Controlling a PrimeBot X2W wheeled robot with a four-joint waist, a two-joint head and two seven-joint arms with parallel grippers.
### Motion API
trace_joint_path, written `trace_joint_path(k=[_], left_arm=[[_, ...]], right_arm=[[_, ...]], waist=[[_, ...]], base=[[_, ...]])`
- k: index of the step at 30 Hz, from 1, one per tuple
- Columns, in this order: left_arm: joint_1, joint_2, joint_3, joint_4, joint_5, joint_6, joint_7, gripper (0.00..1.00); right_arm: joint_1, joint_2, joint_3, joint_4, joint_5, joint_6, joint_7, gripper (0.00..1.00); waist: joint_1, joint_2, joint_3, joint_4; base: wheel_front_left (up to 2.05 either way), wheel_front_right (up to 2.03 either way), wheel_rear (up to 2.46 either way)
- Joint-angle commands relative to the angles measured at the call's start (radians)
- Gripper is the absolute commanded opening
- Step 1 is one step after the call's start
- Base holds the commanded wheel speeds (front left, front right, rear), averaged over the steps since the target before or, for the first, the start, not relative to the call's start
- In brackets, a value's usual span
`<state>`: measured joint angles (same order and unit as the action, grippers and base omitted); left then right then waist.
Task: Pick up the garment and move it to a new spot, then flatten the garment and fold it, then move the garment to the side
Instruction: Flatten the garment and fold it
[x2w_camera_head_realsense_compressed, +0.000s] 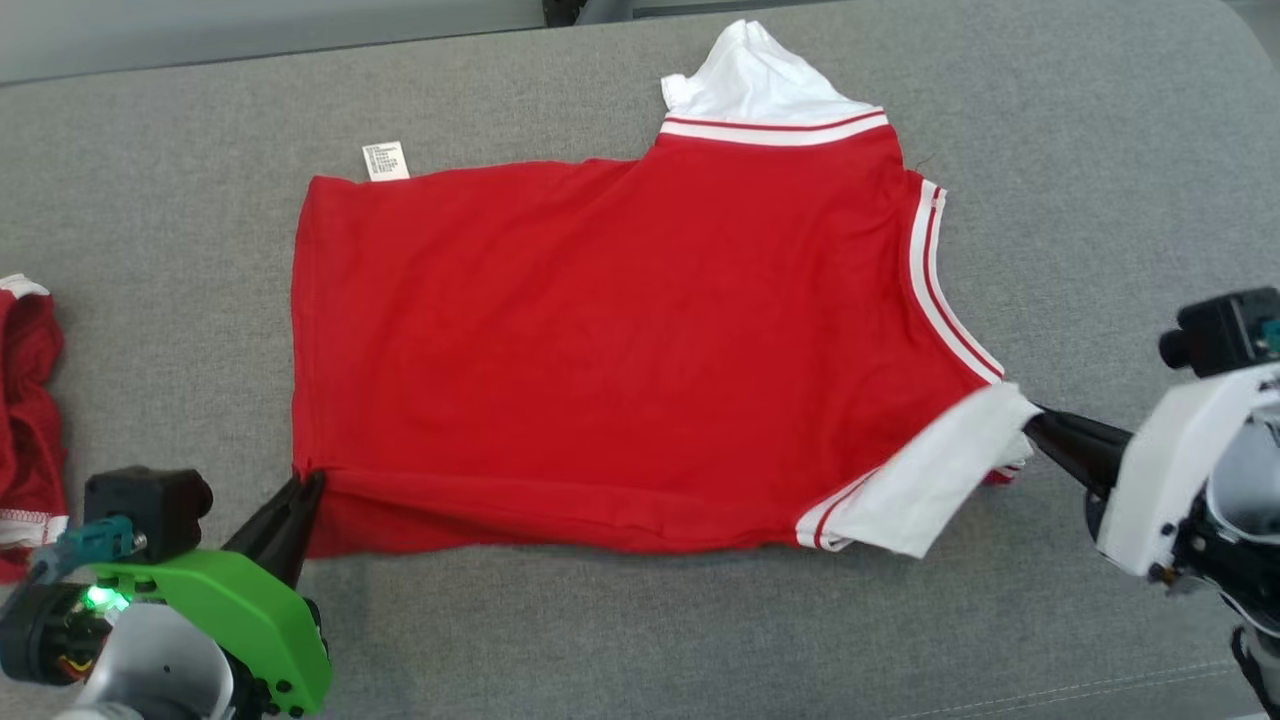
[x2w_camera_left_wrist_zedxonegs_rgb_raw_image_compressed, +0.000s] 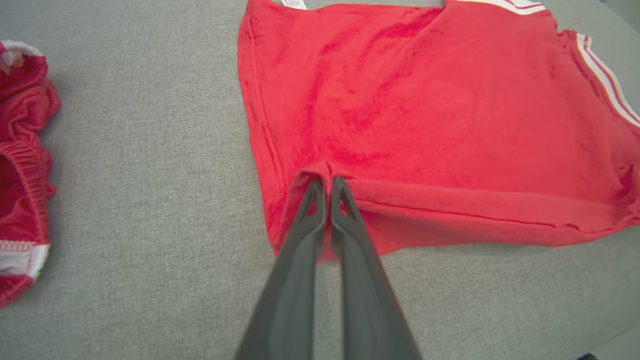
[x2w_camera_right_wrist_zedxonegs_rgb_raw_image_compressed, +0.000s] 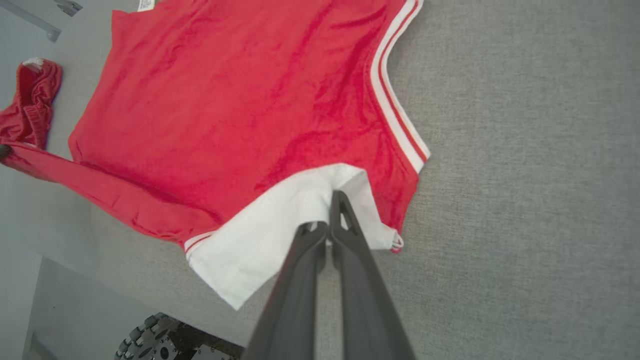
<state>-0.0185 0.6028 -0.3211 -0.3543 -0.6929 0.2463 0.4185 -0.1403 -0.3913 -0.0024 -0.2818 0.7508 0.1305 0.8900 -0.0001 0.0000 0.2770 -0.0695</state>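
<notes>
Red garment (x2w_camera_head_realsense_compressed: 620, 350) – white sleeves, striped trim – spread flat, near edge folded.

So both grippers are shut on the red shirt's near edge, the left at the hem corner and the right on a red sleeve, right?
No: the sleeve is white. The right wrist view shows the right gripper shut on the white sleeve; the left gripper is shut on the red shirt at its hem corner.

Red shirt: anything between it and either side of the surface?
On the robot's left, a crumpled red garment lies on the grey surface, apart from the red shirt. Nothing visible on the right.
</notes>
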Motion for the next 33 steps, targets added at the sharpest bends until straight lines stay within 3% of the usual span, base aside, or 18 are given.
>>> trace_joint_path(k=[1,8,18,19,20,21,22,23,24,27,33], left_arm=[[-0.027,-0.004,0.008,0.021,-0.012,-0.007,-0.001,0.0],[-0.091,-0.025,0.02,0.104,-0.035,-0.031,-0.024,0.0],[-0.161,-0.092,0.02,0.254,-0.066,-0.074,-0.093,0.0],[-0.164,-0.102,0.014,0.266,-0.07,-0.081,-0.1,0.08],[-0.168,-0.106,0.011,0.277,-0.07,-0.087,-0.107,0.47],[-0.172,-0.111,0.008,0.287,-0.068,-0.092,-0.115,1.0],[-0.175,-0.123,0.006,0.292,-0.076,-0.102,-0.127,1.0],[-0.178,-0.133,0.008,0.299,-0.077,-0.107,-0.145,1.0],[-0.181,-0.139,0.015,0.305,-0.069,-0.105,-0.171,1.0],[-0.174,-0.177,0.031,0.318,-0.056,-0.1,-0.261,1.0],[-0.186,-0.239,0.058,0.362,-0.007,-0.104,-0.463,1.0]], right_arm=[[-0.056,0.0,0.027,0.032,0.015,0.0,-0.001,0.0],[-0.231,-0.022,0.091,0.212,0.034,0.0,-0.062,0.0],[-0.357,-0.048,0.208,0.441,0.094,0.0,-0.251,0.0],[-0.359,-0.052,0.221,0.462,0.102,0.0,-0.267,0.0],[-0.363,-0.057,0.236,0.471,0.108,0.0,-0.288,0.0],[-0.371,-0.061,0.245,0.475,0.113,0.0,-0.323,0.0],[-0.375,-0.06,0.254,0.478,0.131,0.0,-0.356,0.03],[-0.373,-0.061,0.263,0.477,0.146,0.0,-0.393,0.62],[-0.369,-0.071,0.269,0.475,0.146,0.0,-0.433,1.0],[-0.339,-0.094,0.296,0.459,0.149,0.0,-0.555,1.0],[-0.261,-0.15,0.297,0.426,0.03,0.0,-0.853,1.0]], waist=[[0.0001,0.0,0.034,0.002],[0.0001,0.0,0.077,0.017],[0.0001,0.0,0.126,0.036],[0.0001,0.0,0.127,0.037],[0.0001,0.0,0.128,0.038],[0.0001,0.0,0.129,0.038],[0.0001,0.0,0.129,0.038],[0.0001,0.0,0.128,0.038],[0.0001,0.0,0.125,0.039],[0.0001,0.0,0.11,0.037],[0.0001,0.0,0.076,0.042]], base=[[0.0,0.0,0.0],[0.0,0.0,0.0],[0.0,0.0,0.0],[0.0,0.0,0.0],[0.0,0.0,0.0],[0.0,0.0,0.0],[0.0,0.0,0.0],[0.0,0.0,0.0],[0.0,0.0,0.0],[0.0,0.0,0.0],[0.0,0.0,0.0]])
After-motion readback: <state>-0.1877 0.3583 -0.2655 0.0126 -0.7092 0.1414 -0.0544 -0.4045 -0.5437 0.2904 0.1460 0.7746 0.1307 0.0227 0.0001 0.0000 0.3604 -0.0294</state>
